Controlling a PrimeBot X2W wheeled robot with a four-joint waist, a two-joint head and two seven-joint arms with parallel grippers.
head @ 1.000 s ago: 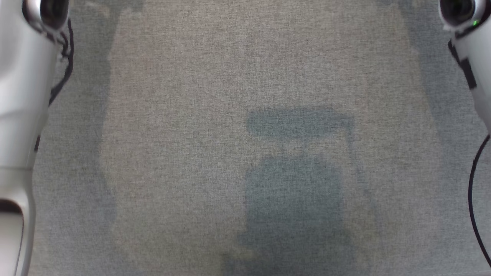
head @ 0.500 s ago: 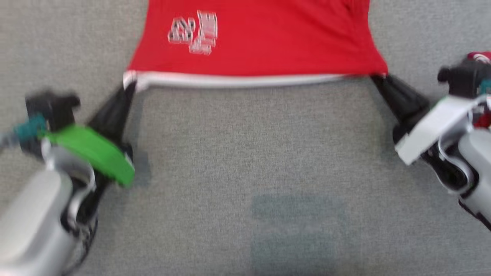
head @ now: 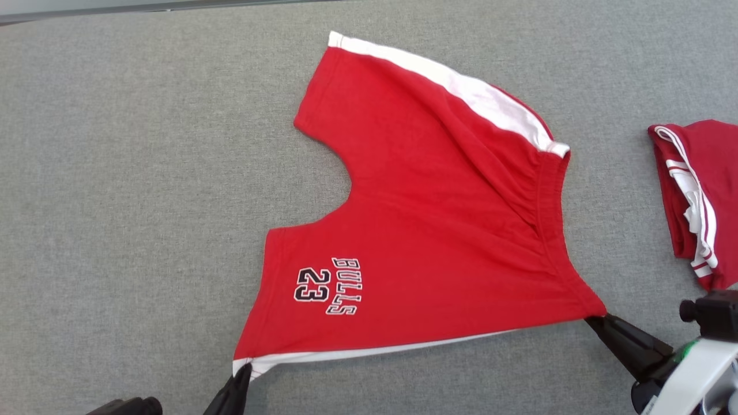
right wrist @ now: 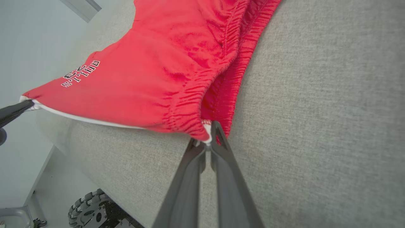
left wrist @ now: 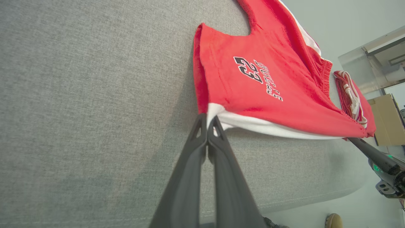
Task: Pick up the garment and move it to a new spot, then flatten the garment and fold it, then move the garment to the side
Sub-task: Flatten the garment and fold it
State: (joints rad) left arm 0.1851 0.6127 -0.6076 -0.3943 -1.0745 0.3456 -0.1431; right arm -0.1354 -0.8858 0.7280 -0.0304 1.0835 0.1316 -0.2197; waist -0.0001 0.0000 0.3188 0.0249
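The garment is a pair of red shorts with white side stripes and "BULLS 23" printed on one leg, spread across the grey table. My left gripper is shut on the near leg's white hem corner, seen close up in the left wrist view, where the left gripper pinches that white corner of the garment. My right gripper is shut on the near waistband corner. In the right wrist view the right gripper bites the gathered waistband of the garment. The near edge is stretched taut between the two grippers.
A second red and white garment lies folded at the table's right edge. The table's far edge runs along the top. A cardboard box stands beyond the table. A wheel of the robot's base shows below the table's near edge.
The head camera has tilted up, from bare table to the whole garment. Both grippers have stayed shut on the garment's near corners since half a second ago.
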